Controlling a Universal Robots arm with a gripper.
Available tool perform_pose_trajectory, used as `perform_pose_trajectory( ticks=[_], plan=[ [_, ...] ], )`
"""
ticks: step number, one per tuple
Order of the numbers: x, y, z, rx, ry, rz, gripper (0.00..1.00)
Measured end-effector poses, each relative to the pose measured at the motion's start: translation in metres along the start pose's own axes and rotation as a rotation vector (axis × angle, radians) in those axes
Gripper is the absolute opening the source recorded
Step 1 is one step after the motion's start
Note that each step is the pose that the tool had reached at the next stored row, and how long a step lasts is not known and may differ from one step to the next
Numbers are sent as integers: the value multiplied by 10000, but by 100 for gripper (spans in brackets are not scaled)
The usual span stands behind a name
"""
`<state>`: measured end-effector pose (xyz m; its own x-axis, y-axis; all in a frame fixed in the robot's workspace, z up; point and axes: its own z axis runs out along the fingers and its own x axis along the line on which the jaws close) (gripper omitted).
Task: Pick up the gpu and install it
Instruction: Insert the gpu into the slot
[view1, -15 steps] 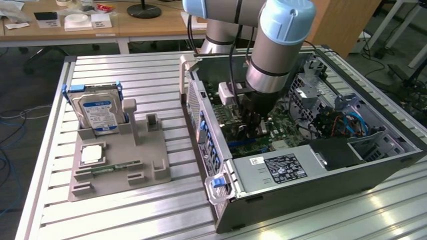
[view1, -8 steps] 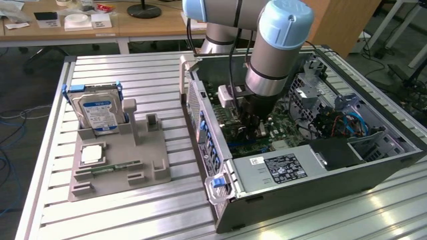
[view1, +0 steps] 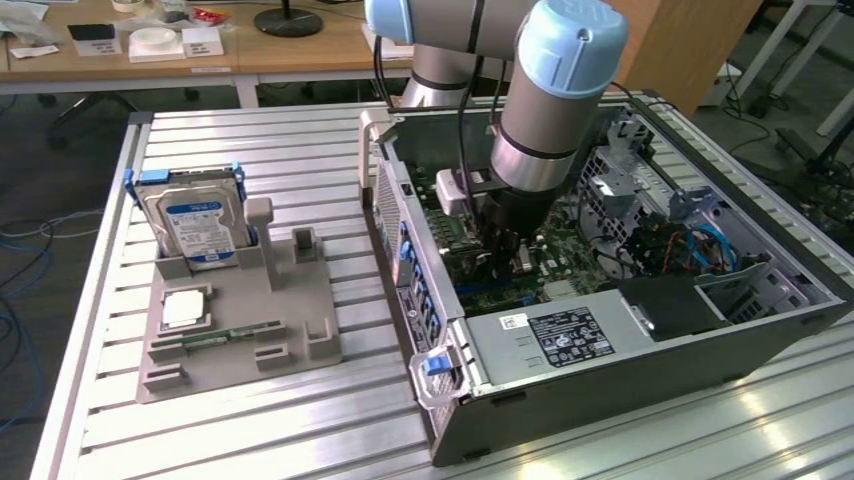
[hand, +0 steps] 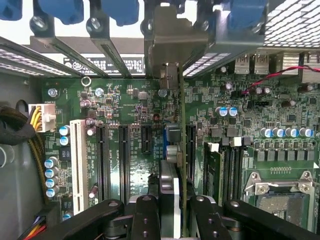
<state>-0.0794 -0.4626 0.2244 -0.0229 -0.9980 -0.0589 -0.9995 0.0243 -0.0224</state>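
My gripper is down inside the open case, fingers pinching the gpu by its upper edge. In the wrist view the card runs edge-on, a thin green line from between my fingers toward the rear of the case, its metal bracket standing against the slot openings there. It hangs over the motherboard, in line with the blue slot among the black slots. I cannot tell whether its lower edge is already in the slot or just above it; the card's own body hides that joint.

In the exterior view my arm comes straight down into the middle of the case, the gripper low between the rear wall and the power supply. On the counter to that view's left the grey tray carries the hard drive upright and the memory stick standing on its long edge, both well apart from my work.

Risks as I judge them:
- If the card is tilted or sits a little off the slot's line, pushing down would jam its contacts on the slot rim or bend the board.
- The bracket could catch on the rear frame instead of sliding into its opening, leaving the card cocked.
- My hold is on a thin edge, so a hard push could let the card slip between the fingers.
- Capacitors and small parts stand just beside the slot; a sideways drift could knock them.
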Motion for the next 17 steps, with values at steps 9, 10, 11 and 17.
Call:
perform_pose_trajectory(
  ticks=[9, 10, 11, 17],
  plan=[
    [-1, -1, -14, 1, 3, 0, 28],
    [-1, -1, -14, 1, 3, 0, 28],
    [-1, -1, -14, 1, 2, -1, 28],
    [23, -1, -15, 2, 3, 21, 28]
  ],
)
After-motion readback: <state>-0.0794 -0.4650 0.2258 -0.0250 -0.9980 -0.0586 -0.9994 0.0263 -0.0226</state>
